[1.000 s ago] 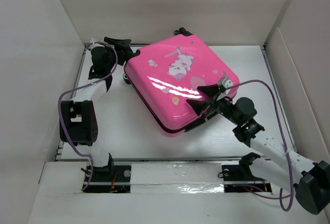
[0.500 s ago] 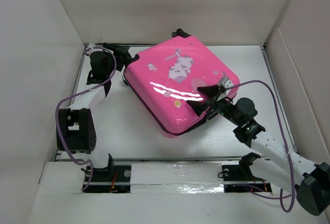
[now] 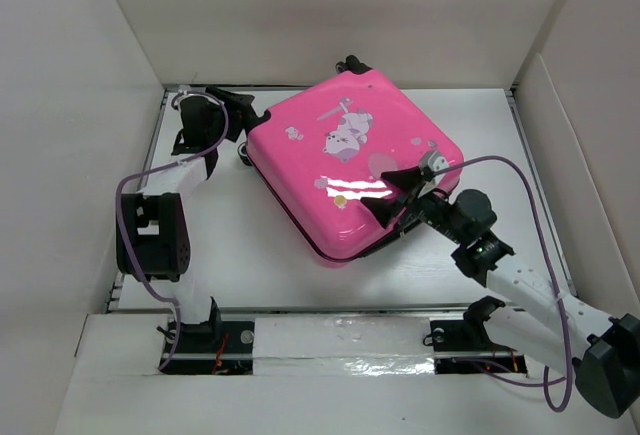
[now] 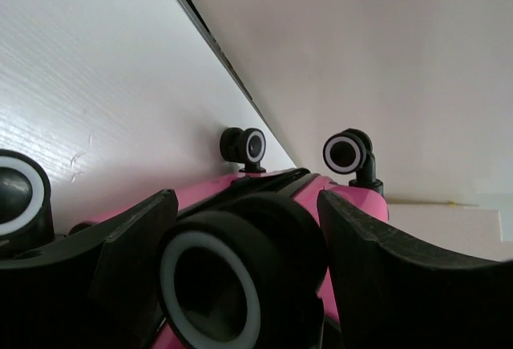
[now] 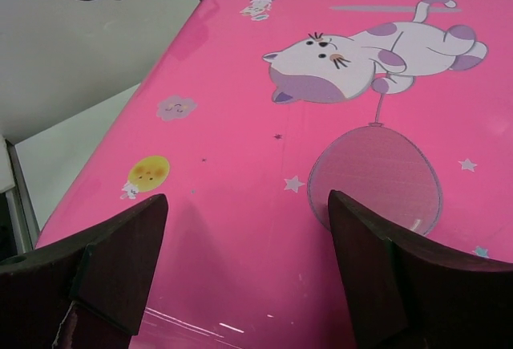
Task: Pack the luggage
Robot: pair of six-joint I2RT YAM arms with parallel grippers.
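Movement over the last second is slight: the left arm has resettled at the far-left corner of the luggage, while the right arm holds its position. The white table carries the luggage, which lies flat and shut, turned diagonally, at the centre towards the far wall. Its pink shell faces up, with the cartoon cat and balloon prints visible.

The right gripper hangs over the near-right part of the shell with its fingers spread wide; contact with the shell cannot be determined. The left gripper is also spread, one finger on each side of a black wheel. Two further wheels stand beyond it near the back wall.
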